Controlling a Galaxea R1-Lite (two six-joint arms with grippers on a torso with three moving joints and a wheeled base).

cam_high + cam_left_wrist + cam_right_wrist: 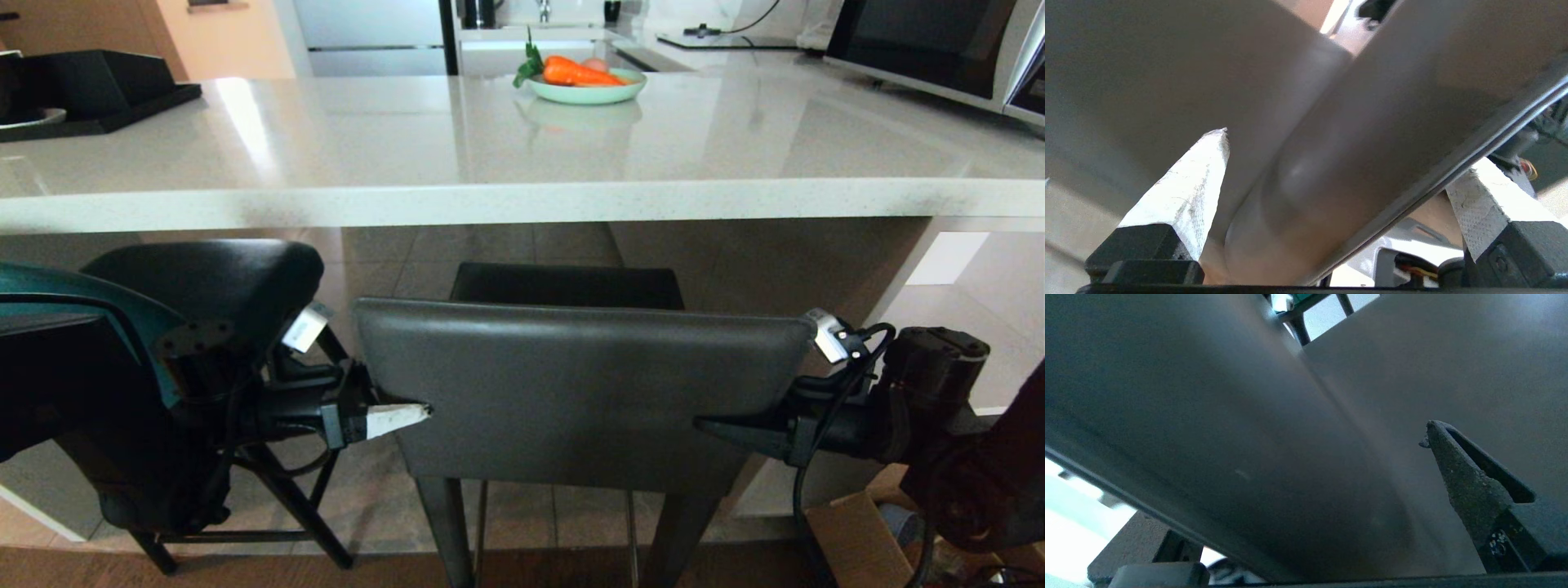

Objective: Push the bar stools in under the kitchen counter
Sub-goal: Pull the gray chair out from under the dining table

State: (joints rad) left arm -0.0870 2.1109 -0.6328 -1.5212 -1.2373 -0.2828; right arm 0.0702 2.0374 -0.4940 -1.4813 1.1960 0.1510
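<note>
we see smooth grey leather stool (571, 384), flat rectangular back | left gripper (424, 408) wide, straddling its edge | right gripper (702, 423) spread, same

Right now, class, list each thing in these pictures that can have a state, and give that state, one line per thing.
grey stool: before the counter, seat partly under the edge.
teal stool: left of the grey one.
kitchen counter: bearing a bowl of carrots.
left gripper: open, straddling the grey stool back's edge.
right gripper: at the back's other edge, one finger behind, one in front.
bowl: upright, filled.
</note>
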